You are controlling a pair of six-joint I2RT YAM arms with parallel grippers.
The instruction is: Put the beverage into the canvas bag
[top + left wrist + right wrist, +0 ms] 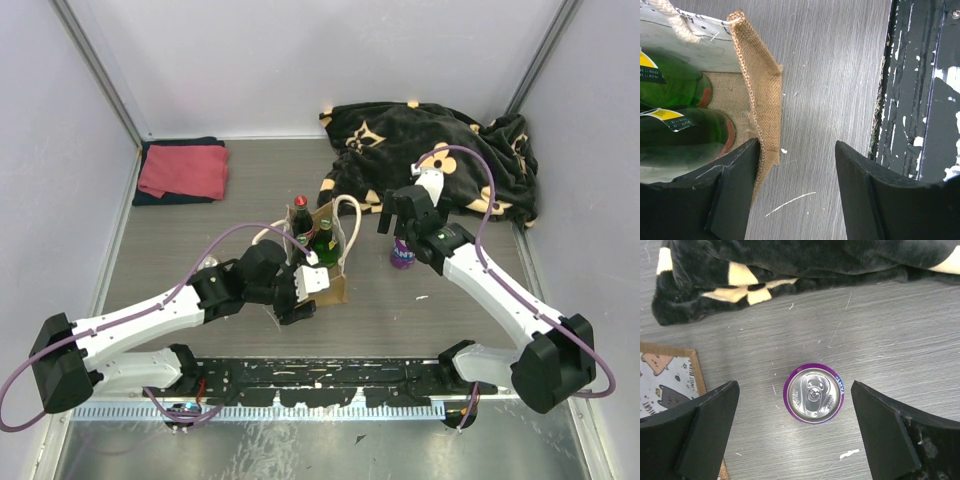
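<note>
1. The beverage can (pixel 403 255), purple with a silver top, stands upright on the grey tabletop (pixel 200 250). It is outside the canvas bag (pixel 330 262) and just to the bag's right.
2. The right gripper (pixel 400 215) hovers above the can. In the right wrist view its fingers (pixel 700 435) are spread wide. The can (pixel 814 394) sits between them, clear of both, much nearer the finger on the right of that view.
3. The bag stands upright near the middle of the tabletop, with its white rope handles (pixel 345 215) raised. It already holds glass bottles: one with a red cap (pixel 300 204) and a green one (pixel 322 236).
4. The left gripper (pixel 303 295) is at the bag's near side. In the left wrist view its fingers (pixel 735 195) are open wide and hold nothing. One finger lies right against the bag's burlap side wall (pixel 762 100); whether it presses the wall cannot be told. The other finger is over bare tabletop.
5. That same view looks into the bag's mouth, where two green bottles (pixel 685 135) lie side by side in frame below a rope handle (pixel 675 25).
6. A black plush blanket (pixel 440 150) with tan flower shapes is heaped at the far right, behind the can.
7. A folded red cloth (pixel 183 170) lies in the far left corner on a darker cloth.
</note>
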